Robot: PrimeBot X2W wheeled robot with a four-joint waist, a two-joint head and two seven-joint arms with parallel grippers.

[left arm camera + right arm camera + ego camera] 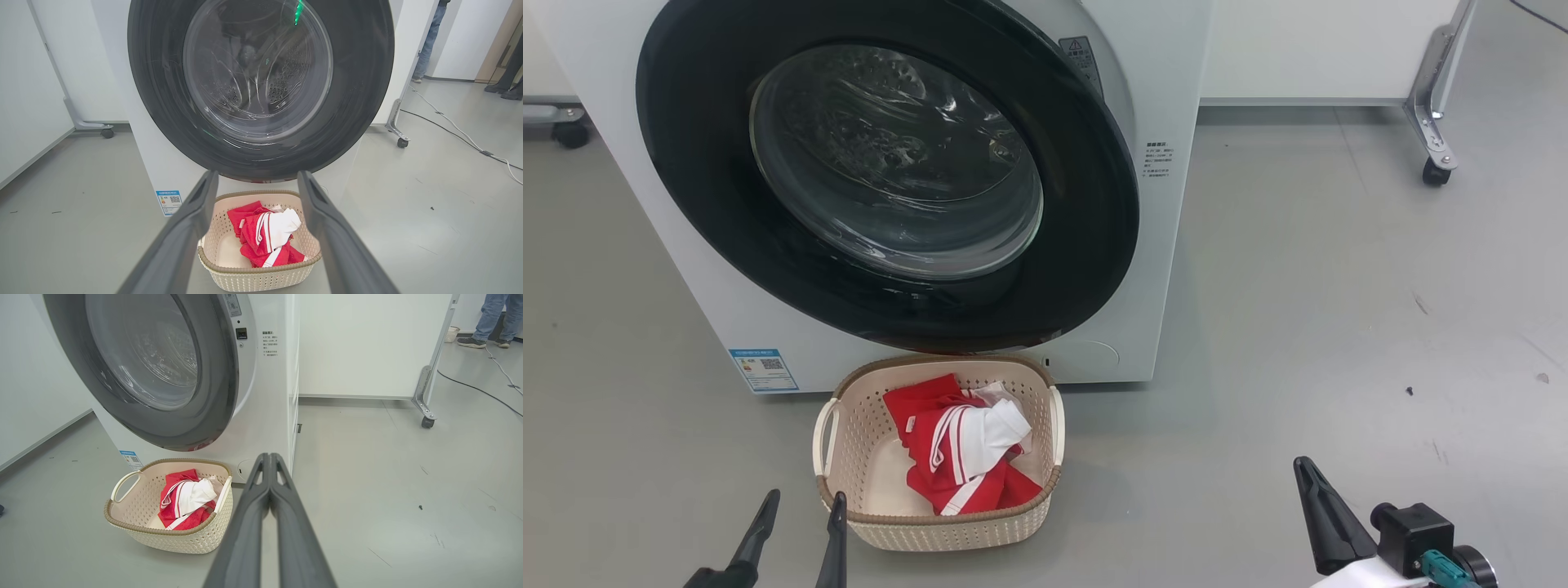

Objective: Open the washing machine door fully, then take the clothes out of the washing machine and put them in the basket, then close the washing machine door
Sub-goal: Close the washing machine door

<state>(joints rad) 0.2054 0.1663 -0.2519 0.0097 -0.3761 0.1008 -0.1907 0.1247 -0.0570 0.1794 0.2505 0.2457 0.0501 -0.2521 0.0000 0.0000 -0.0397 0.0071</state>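
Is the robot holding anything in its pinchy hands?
No, nothing is held. The left gripper is open and empty, the right gripper is shut on nothing, and the clothes lie in the basket.

Red clothes point(956, 457) in the basket point(947, 535) before the washing machine door point(727, 204)

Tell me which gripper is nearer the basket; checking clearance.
Left. The left gripper sits at the basket's near-left corner, one finger close to its rim; the right gripper is far to its right.

Illegibly small labels point(763, 369) on washing machine point(1168, 269)
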